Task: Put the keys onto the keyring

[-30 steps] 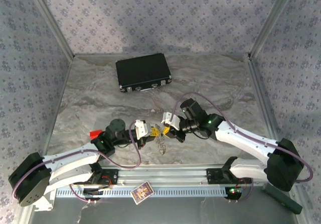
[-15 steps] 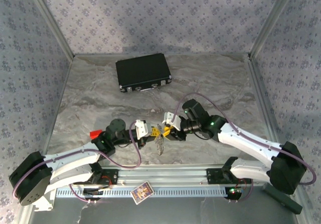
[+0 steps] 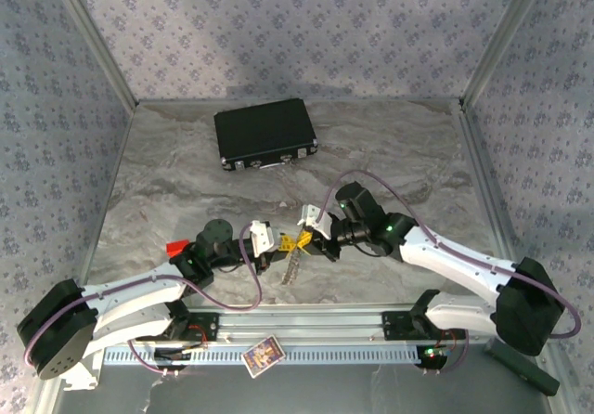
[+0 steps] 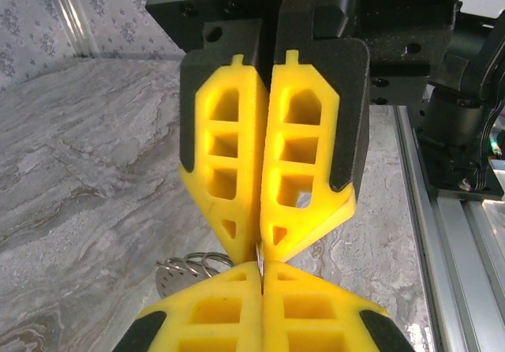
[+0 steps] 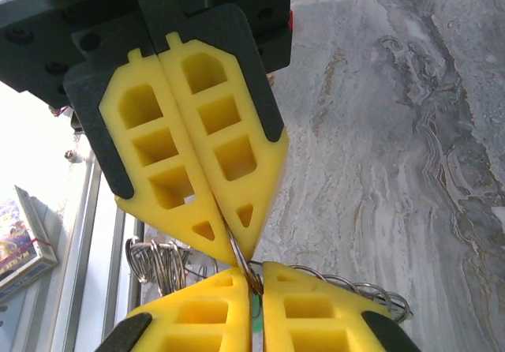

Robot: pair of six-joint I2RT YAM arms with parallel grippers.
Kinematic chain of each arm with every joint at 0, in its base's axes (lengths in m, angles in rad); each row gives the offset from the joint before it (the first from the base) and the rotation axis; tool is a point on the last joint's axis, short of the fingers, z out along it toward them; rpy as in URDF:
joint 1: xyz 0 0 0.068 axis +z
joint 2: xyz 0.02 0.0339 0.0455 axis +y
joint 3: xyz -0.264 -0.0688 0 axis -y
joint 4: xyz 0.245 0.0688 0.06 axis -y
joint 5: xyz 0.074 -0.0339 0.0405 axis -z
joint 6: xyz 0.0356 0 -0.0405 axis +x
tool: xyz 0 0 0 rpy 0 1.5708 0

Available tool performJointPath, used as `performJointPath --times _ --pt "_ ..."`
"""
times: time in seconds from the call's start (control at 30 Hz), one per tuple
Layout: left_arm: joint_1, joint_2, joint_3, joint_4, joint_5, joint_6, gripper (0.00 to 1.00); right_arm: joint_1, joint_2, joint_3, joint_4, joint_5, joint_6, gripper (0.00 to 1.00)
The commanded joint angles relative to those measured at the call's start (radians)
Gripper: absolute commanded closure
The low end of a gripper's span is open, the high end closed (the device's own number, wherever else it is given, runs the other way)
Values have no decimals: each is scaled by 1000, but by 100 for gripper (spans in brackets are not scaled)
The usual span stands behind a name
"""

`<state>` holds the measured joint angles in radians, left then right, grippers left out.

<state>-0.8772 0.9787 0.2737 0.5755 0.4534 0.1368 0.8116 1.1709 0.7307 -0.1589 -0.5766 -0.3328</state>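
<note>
grey marbled counter under blue-patterned walls, black case at the back. near the front edge, left hand closed tight, tip to tip with right hand pinching the keyring, which dangles beneath them.

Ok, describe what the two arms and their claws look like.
The left arm and right arm have white link shells between black joint housings, with a purple cable looping alongside each. The left claw and right claw match: a black body carrying two yellow wedge-shaped fingers, moulded with squarish cut-outs and edged with black backing.
</note>
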Motion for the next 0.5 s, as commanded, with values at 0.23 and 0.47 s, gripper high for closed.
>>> performJointPath --times 0.23,0.47 --pt "-9 -39 45 -58 -5 14 76 -4 7 54 -90 21 -63 100" --pt "-9 -65 110 -254 -22 88 74 24 26 157 -288 113 -168 100"
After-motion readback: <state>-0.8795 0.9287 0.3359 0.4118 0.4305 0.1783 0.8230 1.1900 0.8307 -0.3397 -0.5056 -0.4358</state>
